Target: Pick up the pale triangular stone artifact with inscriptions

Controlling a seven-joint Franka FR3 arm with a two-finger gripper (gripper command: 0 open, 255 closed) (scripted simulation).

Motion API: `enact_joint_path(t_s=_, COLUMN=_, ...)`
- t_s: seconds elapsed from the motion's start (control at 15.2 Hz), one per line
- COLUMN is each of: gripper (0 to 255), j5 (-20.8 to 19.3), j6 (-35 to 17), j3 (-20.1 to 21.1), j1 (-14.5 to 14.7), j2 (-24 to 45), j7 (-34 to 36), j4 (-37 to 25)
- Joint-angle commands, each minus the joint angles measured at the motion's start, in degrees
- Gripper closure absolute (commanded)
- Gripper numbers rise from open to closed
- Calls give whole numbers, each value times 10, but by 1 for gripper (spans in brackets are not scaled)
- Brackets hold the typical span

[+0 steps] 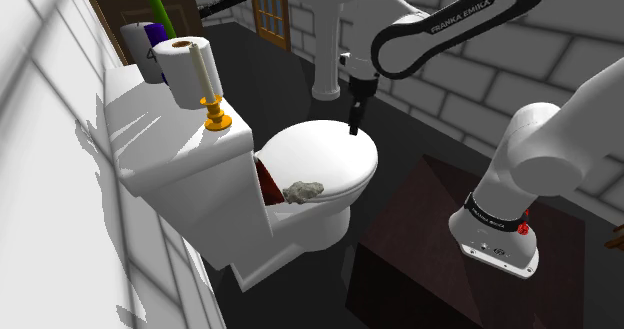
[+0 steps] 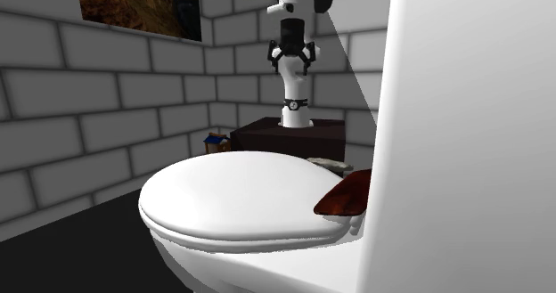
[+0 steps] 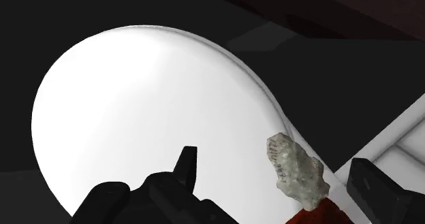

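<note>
The pale grey, roughly triangular stone (image 1: 305, 190) lies on the white toilet lid (image 1: 330, 152), at the lid's edge toward the tank, beside a red-brown piece (image 1: 268, 182). In the wrist view the stone (image 3: 296, 169) shows faint marks. My black gripper (image 1: 353, 127) hangs open above the middle of the lid, off to one side of the stone and well above it. Through the wrist camera its fingers (image 3: 185, 165) stand wide apart, and the stone appears below and between them, untouched. From across the lid the gripper (image 2: 292, 55) is high up, the stone (image 2: 330, 164) small behind the lid.
The toilet tank (image 1: 170, 142) carries a paper roll, a candle in a gold holder (image 1: 195, 72) and a bottle (image 1: 145, 42). A white pedestal (image 1: 330, 62) and a wooden door (image 1: 270, 12) stand behind. The dark stand (image 1: 440, 242) is at the shoulder view's lower right. Brick walls surround.
</note>
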State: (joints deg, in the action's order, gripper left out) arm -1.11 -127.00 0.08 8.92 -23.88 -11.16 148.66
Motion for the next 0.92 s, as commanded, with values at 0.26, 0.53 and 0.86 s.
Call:
enact_joint_path(t_s=0.26, gripper=0, j5=-23, j6=-137, j3=14, j1=23, j2=118, j7=-55, j4=-2)
enact_joint_path(t_s=0.53, gripper=0, j5=-53, j6=-223, j3=26, j1=33, j2=205, j7=-77, j4=-14)
enact_joint_path(t_s=0.86, gripper=0, j5=-125, j6=-317, j3=34, j1=47, j2=319, j7=-77, j4=-46)
